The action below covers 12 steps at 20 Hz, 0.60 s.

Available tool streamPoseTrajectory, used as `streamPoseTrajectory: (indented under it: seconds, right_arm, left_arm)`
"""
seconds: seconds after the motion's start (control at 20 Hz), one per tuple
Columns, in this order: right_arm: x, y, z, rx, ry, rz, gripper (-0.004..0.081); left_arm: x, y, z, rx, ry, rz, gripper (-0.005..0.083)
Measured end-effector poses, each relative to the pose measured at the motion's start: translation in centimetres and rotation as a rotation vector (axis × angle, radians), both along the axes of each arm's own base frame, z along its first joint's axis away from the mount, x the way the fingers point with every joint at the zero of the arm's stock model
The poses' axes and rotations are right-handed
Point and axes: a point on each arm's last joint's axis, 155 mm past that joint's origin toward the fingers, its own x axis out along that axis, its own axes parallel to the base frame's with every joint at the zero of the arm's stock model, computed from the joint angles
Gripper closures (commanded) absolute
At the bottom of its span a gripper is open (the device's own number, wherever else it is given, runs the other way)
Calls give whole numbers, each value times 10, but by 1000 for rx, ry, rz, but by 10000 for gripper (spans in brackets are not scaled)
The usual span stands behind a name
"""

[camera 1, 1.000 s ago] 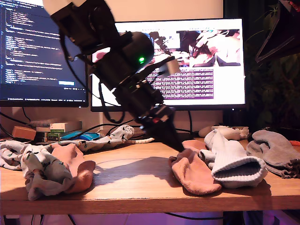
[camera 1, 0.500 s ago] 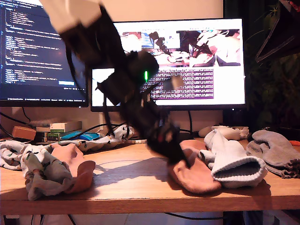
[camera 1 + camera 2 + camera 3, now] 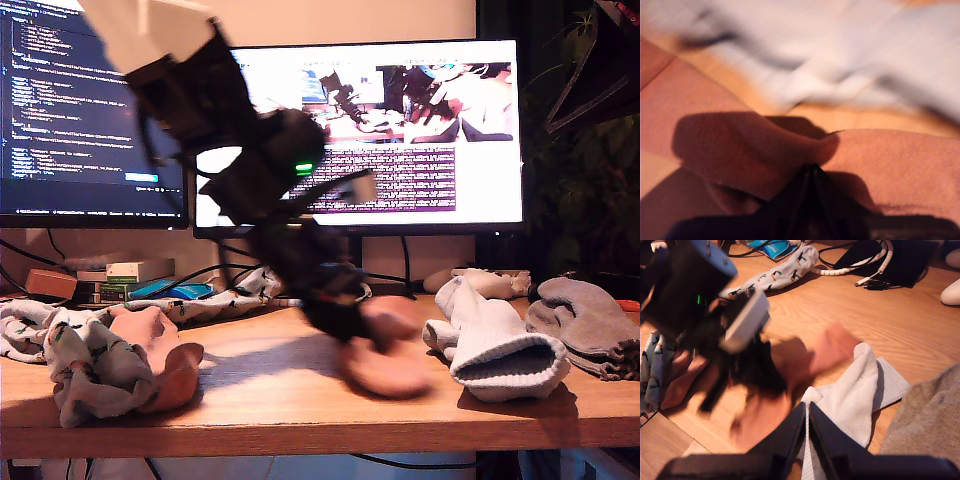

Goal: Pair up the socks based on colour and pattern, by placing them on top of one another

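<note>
Salmon-pink sock [image 3: 755, 150] is pinched in my first tool [image 3: 812, 172], its arm slanting steeply down, motion-blurred.

Bare wooden tabletop [image 3: 260, 385] lies open between the heap of printed and pink socks [image 3: 100, 365] at the exterior view's left and the blurred salmon-pink sock [image 3: 385, 365]. Just beside it, the pale ribbed sock [image 3: 495, 345] and the grey sock [image 3: 590, 325] block the exterior view's right. Two monitors [image 3: 420, 130] close the back.

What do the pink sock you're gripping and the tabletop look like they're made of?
The pink sock in my first gripper looks like soft, matte knit fabric: it folds and bunches at the jaws. The tabletop looks like wood or wood-look laminate: orange-brown with a grain and a slight sheen.
</note>
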Motion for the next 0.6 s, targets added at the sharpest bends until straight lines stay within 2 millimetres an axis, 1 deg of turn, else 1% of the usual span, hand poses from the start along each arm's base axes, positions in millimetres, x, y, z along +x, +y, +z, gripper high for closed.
streamPoseTrajectory:
  seconds: [0.1, 0.2, 0.4, 0.6]
  right_arm:
    - [0, 0, 0, 0, 0, 0, 783]
    - [0, 0, 0, 0, -1, 0, 783]
    - [0, 0, 0, 1, -2, 0, 783]
    - [0, 0, 1, 1, -3, 0, 783]
  left_arm:
    - [14, 19, 0, 10, 0, 38, 794]
    - [17, 26, 0, 9, 11, 49, 794]
    - [10, 16, 1, 3, 12, 20, 794]
    - [-13, -1, 4, 17, 14, -51, 794]
